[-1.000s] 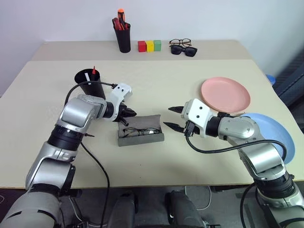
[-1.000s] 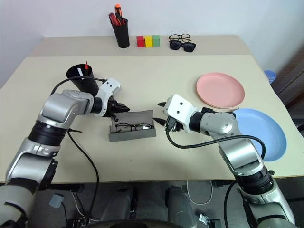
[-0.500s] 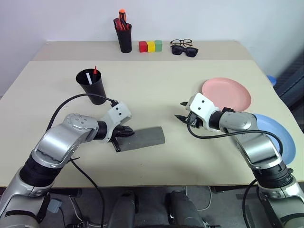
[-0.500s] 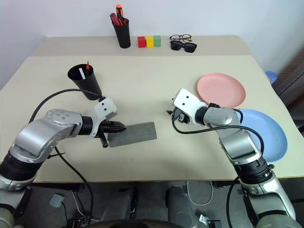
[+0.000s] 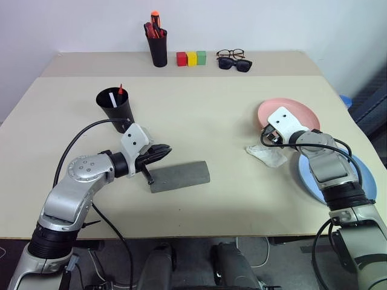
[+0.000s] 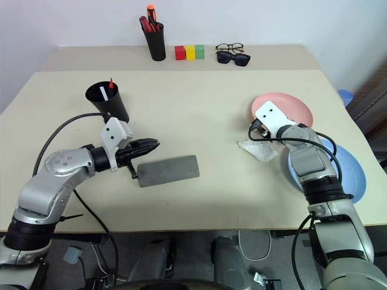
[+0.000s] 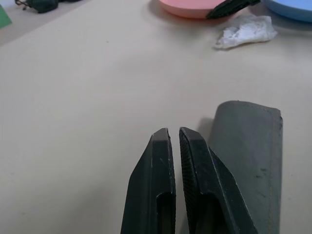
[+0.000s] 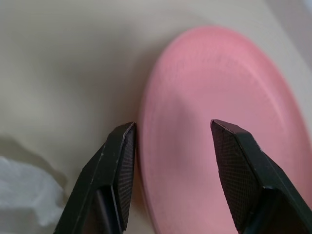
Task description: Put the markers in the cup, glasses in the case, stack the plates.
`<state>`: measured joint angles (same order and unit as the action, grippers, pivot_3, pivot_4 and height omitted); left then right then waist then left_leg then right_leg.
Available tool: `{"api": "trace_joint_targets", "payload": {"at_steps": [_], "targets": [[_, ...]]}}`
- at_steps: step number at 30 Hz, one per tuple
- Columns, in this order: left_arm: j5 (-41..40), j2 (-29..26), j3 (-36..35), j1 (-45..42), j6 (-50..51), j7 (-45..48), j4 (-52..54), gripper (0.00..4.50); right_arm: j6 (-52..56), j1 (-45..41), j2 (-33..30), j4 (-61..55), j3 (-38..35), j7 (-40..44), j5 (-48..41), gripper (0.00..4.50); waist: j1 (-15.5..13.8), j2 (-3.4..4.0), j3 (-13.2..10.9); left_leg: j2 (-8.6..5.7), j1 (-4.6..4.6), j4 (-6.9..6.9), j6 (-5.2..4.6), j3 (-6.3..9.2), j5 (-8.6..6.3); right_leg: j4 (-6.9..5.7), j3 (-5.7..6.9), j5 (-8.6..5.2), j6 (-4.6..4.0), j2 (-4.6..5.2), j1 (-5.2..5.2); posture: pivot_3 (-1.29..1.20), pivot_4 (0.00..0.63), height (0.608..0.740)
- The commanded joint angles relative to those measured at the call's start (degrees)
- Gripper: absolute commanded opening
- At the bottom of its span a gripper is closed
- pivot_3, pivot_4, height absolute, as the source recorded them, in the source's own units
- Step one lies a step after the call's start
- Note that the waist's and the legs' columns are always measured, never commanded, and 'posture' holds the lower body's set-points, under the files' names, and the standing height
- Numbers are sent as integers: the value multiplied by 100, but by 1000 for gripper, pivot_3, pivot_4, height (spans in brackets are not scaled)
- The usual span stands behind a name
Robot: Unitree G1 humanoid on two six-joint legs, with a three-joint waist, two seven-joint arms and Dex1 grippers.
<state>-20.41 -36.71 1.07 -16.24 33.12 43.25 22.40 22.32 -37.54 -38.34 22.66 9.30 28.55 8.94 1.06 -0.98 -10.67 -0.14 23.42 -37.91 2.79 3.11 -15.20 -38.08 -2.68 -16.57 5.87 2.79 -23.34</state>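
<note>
Beige table [image 5: 211,121]: my right gripper [image 8: 173,146] gapes over the pink plate [image 8: 219,126], judged light, stiff; grip its near rim.

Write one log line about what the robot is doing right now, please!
case: lid shut | markers: in cup | left gripper: shut, beside case | right gripper: open over pink plate rim | blue plate: not stacked

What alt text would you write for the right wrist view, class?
The open right gripper hovers over the near edge of the pink plate, one finger by its rim. The plate rests on a beige table, with crumpled white tissue nearby.
</note>
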Motion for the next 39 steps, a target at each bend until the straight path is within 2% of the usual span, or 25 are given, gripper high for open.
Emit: {"api": "trace_joint_targets", "payload": {"at_steps": [1,4,5,7,10,16,21,27,30,33,36,39], "targets": [[-4,-21,-112,19,-150,-28,157,289,-408,-263,45,385,9,21,117,2419,7,0,0,0,-1,0,0,0,0,0,0,0,0,0,0,0,150,740],[0,-18,-104,51,-154,-49,178,289,-549,-343,95,687,39,-65,214,2419,8,0,0,1,-1,0,0,2,0,-1,-1,0,0,-1,0,0,150,740],[1,-15,-102,69,-156,-57,188,258,-574,-355,118,735,23,-99,231,2173,7,0,0,1,-2,0,0,2,0,-1,-1,0,0,-1,1,0,150,740],[6,-5,-87,97,-163,-74,203,249,-614,-341,135,719,4,-99,250,1551,6,0,0,1,-2,-1,0,3,0,-1,-1,0,0,-1,1,0,150,740],[9,15,-54,125,-187,-95,208,249,-597,-281,135,568,-27,-76,250,76,-2,1,0,1,-1,-1,0,6,0,-2,-2,0,0,0,0,0,150,740],[53,118,-9,-7,-274,-151,20,249,-1014,-42,-88,-53,-13,-240,499,26,-13,1,0,0,-1,-1,0,9,0,-2,-3,0,1,0,1,0,150,740],[165,200,57,-182,-401,-137,-308,249,-881,642,-654,-1633,-630,112,262,26,-31,8,-4,0,0,-1,0,9,0,-1,-3,0,1,1,0,0,150,740],[-116,455,-72,-586,-917,292,-942,249,-28,3159,-1472,-4128,-2628,1176,-500,26,-176,10,-3,-1,3,-4,-6,15,-4,10,9,0,1,0,15,0,150,740],[-494,519,-1,-734,-879,854,-1024,249,391,4330,-1418,-4856,-3491,1492,-658,26,-168,16,0,-2,-2,-7,-7,13,-4,10,8,0,1,0,23,0,150,740],[-398,592,222,-861,-1052,1104,-1169,249,830,5044,-1249,-5348,-3931,1652,-847,26,-96,23,4,0,-13,-8,-7,9,-4,6,0,0,2,-4,29,0,150,740],[-198,740,384,-1044,-1247,1096,-1471,249,1264,5413,-1137,-5808,-4042,1899,-1205,1117,-15,23,4,2,-39,-7,-7,10,-4,6,1,-1,1,-12,55,0,150,740],[-186,828,431,-1095,-1292,1108,-1531,249,1378,5294,-1069,-6008,-3839,1768,-1303,2648,-1,23,4,5,-62,-2,-9,11,-5,8,-3,-2,2,-15,73,0,150,740]]}}
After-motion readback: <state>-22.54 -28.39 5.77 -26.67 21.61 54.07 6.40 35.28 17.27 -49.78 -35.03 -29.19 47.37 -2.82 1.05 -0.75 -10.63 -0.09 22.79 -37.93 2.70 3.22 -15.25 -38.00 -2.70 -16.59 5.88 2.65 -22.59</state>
